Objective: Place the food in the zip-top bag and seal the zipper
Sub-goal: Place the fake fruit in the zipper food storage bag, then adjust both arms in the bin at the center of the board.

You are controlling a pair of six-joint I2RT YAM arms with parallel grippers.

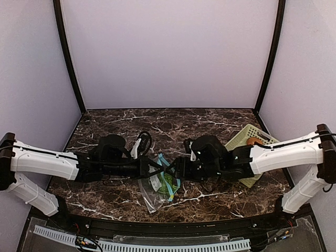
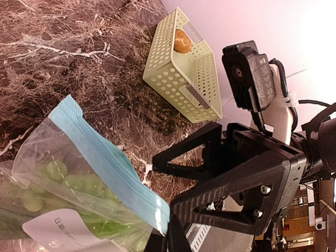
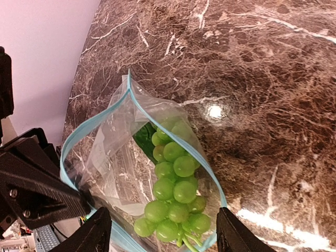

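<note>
The clear zip-top bag (image 3: 113, 163) hangs with its mouth open, the teal-blue zipper (image 3: 137, 107) ringing the opening. A bright green lumpy bunch, the green food (image 3: 176, 189), lies inside the bag. My right gripper (image 3: 164, 212) is open just over the mouth, its fingers wide on either side of the bunch without touching it. My left gripper (image 2: 169, 236) is shut on one side of the open mouth, partway along the zipper (image 2: 105, 157), holding the bag (image 1: 157, 191) up off the table. The brown-orange oval food (image 2: 182, 41) sits in the pale green basket (image 2: 173, 79).
The slotted basket (image 1: 245, 144) stands at the right of the marble table (image 1: 157, 123), close behind my right arm. Both grippers (image 1: 152, 169) (image 1: 177, 169) meet mid-table near the front edge. Purple walls close in the back and sides.
</note>
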